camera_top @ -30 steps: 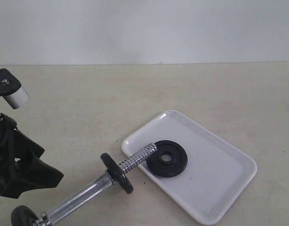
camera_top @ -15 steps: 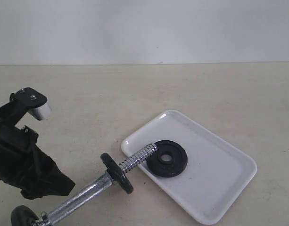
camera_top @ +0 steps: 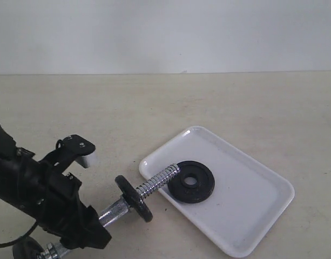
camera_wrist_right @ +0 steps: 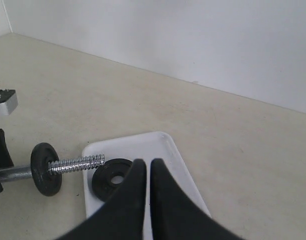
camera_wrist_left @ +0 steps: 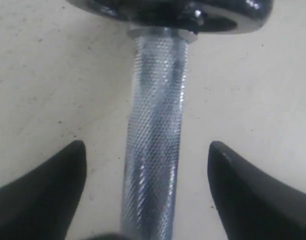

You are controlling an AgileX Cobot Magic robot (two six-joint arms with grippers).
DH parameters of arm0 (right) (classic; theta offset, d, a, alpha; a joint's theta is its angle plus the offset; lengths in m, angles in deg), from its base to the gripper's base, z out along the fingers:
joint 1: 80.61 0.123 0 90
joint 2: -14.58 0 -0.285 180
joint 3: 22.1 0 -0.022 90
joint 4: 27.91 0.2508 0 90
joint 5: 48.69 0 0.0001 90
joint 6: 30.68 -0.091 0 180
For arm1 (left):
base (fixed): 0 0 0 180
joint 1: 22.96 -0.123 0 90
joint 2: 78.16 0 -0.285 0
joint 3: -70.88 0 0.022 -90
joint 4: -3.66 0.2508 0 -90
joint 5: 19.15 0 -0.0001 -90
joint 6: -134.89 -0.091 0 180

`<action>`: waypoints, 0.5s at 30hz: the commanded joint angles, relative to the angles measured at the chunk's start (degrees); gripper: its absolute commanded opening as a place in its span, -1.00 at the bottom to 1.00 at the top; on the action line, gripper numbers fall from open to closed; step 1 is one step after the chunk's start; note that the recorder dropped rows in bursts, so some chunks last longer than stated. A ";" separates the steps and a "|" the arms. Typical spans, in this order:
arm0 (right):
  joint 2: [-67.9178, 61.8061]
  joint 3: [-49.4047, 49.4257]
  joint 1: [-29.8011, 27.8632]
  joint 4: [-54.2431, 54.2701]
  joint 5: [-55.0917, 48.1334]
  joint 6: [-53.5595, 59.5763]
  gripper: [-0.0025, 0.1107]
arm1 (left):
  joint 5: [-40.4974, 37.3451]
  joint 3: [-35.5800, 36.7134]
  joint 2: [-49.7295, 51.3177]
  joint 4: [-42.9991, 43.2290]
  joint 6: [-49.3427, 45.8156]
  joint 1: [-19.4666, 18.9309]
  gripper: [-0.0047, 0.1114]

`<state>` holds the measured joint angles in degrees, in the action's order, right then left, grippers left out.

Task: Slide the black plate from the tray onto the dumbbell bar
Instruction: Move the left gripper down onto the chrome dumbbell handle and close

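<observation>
Exterior view: found the black plate lying flat in the tray, toward the tray corner nearest the dumbbell bar. Saw the bar's threaded end reaching over the tray rim and ending at the plate's edge; could not tell whether touching or just apart.

Left wrist view: caught the left gripper spread wide astride the bar's knurled grip, clear of the metal on both sides and clamping nothing. Placed it off the tray, on the far side of the fixed disc.

Right wrist view: noted the right gripper held high and well back from the tray, jaws pressed together and empty, with the plate well beyond and below its tips.

Judged the plate to be iron: heavy for its size, rigid, in no danger of breaking. Expected it to skid on the glossy tray floor if nudged rather than pinched. Reckoned the raised rim too low to grab from the side while flat against the tray. Thought the better hold was one finger down the centre hole and one outside the rim, then tipping it upright to line the hole with the thread. Advised a firm squeeze against the weight.
</observation>
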<state>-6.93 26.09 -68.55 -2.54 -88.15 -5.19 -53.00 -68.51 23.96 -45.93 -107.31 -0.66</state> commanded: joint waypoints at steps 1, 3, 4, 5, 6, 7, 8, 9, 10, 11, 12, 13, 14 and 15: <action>-0.13 -0.29 -0.12 0.05 -0.02 0.44 -0.93 | 5.93 -0.15 0.48 -0.96 -0.87 5.01 0.18; -0.13 -0.29 -0.12 0.05 -0.02 0.44 -0.93 | 8.69 -0.27 0.48 -0.96 -0.87 6.75 0.18; -0.13 -0.29 -0.12 0.05 -0.02 0.31 -0.93 | 9.90 -0.58 0.48 -0.96 -0.87 7.50 0.18; -0.13 -0.29 -0.12 0.05 -0.02 0.31 -0.93 | 10.45 -0.80 0.48 -0.96 -0.87 8.07 0.18; -0.13 -0.29 -0.12 0.05 -0.02 0.31 -0.93 | 11.10 -1.31 0.48 -0.96 -0.87 8.56 0.18; -0.13 -0.29 -0.12 0.05 -0.02 0.31 -0.93 | 11.50 -1.60 0.48 -0.96 -0.87 9.06 0.18; -0.13 -0.29 -0.12 0.05 -0.17 0.30 -0.93 | 11.63 -1.95 0.48 -0.96 -0.87 9.34 0.18; -0.13 -0.29 -0.12 0.05 -0.17 0.30 -0.93 | 11.63 -2.15 0.48 -0.71 -0.87 9.49 0.18; -0.13 -0.29 -0.12 0.05 -0.35 0.30 -0.93 | 11.63 -2.45 0.48 -0.11 -0.87 9.63 0.18; -0.13 -0.29 -0.12 0.05 -0.51 0.30 -0.93 | 11.89 -2.58 0.48 0.71 -0.87 9.63 0.18; -0.13 -0.29 -0.12 0.05 -0.63 0.30 -0.93 | 11.89 -2.81 0.48 1.73 -0.87 9.63 0.18; -0.13 -0.29 -0.12 0.05 -0.63 0.30 -0.93 | 12.01 -2.81 0.48 2.61 -0.87 9.63 0.18; -0.13 -0.29 -0.12 0.05 -0.63 0.30 -0.93 | 12.11 -2.81 0.48 3.23 -0.87 9.63 0.18; -0.13 -0.29 -0.12 0.05 -0.63 0.30 -0.93 | 12.11 -2.81 0.48 3.63 -0.87 9.63 0.18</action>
<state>-6.93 26.09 -68.55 -2.54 -88.61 -5.19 -41.32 -70.99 24.31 -43.97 -107.91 8.48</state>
